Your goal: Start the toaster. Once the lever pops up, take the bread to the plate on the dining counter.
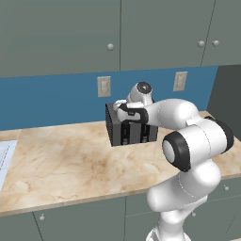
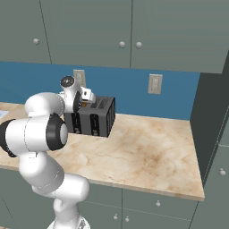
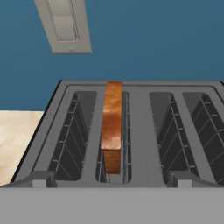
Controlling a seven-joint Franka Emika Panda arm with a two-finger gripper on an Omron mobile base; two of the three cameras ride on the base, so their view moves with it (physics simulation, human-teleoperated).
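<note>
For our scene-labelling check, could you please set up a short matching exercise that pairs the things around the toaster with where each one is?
Things:
1. bread
2. toaster
3. wall plate
4. gripper

Places:
a. on the blue wall behind the toaster
b. on the marble-look worktop
c. above the toaster's top, open
d. upright in a toaster slot

Pairs: 1-d, 2-b, 3-a, 4-c

The toaster (image 1: 129,127) stands near the counter's (image 1: 70,164) back edge, close to the blue wall (image 1: 47,99). The arm's gripper (image 2: 85,96) hangs wide open above its top slots. Bread (image 3: 112,127) stands upright in the second slot from the left; the three other slots are free. Counter left, right and front of the toaster lies bare.
</note>
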